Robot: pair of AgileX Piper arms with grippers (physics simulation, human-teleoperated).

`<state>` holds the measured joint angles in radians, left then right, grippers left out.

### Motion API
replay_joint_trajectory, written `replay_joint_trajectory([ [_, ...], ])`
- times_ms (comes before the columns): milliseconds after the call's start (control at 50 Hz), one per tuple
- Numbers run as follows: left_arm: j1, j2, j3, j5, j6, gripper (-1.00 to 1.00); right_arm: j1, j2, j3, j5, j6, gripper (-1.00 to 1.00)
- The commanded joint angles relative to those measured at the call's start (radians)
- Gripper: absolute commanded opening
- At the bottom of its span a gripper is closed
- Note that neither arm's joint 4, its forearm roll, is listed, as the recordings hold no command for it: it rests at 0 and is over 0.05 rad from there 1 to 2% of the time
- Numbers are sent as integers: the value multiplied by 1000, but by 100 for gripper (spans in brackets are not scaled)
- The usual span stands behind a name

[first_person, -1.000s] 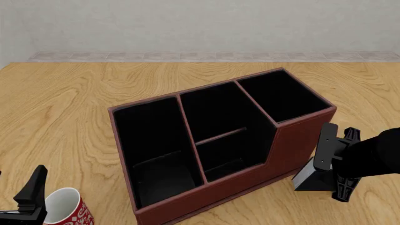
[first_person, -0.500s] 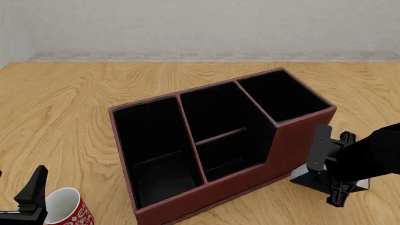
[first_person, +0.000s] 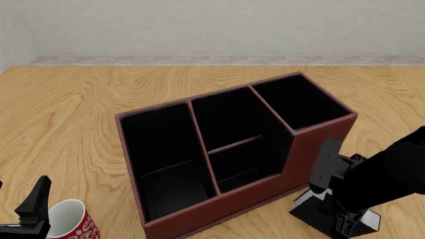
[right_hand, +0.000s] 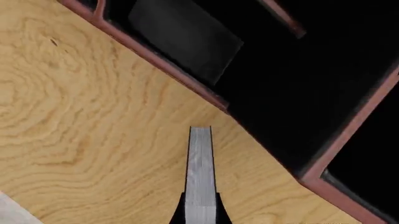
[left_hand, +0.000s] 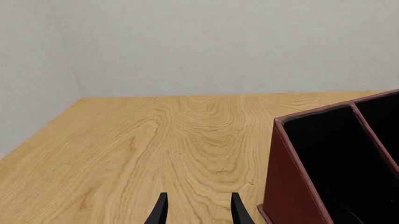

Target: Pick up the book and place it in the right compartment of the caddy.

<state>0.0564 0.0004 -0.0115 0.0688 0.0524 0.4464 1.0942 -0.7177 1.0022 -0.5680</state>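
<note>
The book (first_person: 311, 209), black with white page edges, is clamped between my right gripper's (first_person: 336, 195) fingers, low beside the caddy's (first_person: 317, 142) near right corner. In the right wrist view the book's pale page edge (right_hand: 201, 172) stands between the fingers, with the caddy's rim (right_hand: 163, 67) beyond it. The right compartment (first_person: 300, 99), taller-walled and black-lined, holds nothing. My left gripper (first_person: 30, 214) is at the near left corner beside the mug; the left wrist view shows it open (left_hand: 198, 212) and empty over bare wood, with the caddy's end wall (left_hand: 285, 186) beside it.
A red-and-white patterned mug (first_person: 69, 221) stands at the near left edge, right next to my left gripper. The caddy's middle section has a low crossbar (first_person: 234, 144); its left section (first_person: 166, 154) is undivided. A wall with a tiled skirting runs behind the table.
My right gripper has carried the book to the left and nearer, closer to the caddy's near right corner, and the book now stands upright. The left arm and mug have not moved.
</note>
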Motion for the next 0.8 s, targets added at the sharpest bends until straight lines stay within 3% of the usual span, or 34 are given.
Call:
replay_joint_trajectory([
  [20,0,0,-4,3,-4,100,58,-68,-31,132,97,-100],
  [160,1,0,-4,5,-4,100,11,-118,-73,214,67,-100],
  [280,-3,0,-2,4,-5,100,-45,-146,-69,218,29,-100],
  [380,-7,0,-1,5,-7,100,-35,-154,-69,218,50,-100],
  [580,-13,0,-11,4,-14,100,-158,-184,-86,218,-52,-100],
  [740,-12,3,-18,1,-20,100,-190,-208,-96,218,-70,-100],
  [760,-12,4,-20,1,-21,100,-247,-226,-96,218,-130,-100],
  [800,-12,4,-23,2,-22,100,-236,-226,-97,218,-104,-100],
])
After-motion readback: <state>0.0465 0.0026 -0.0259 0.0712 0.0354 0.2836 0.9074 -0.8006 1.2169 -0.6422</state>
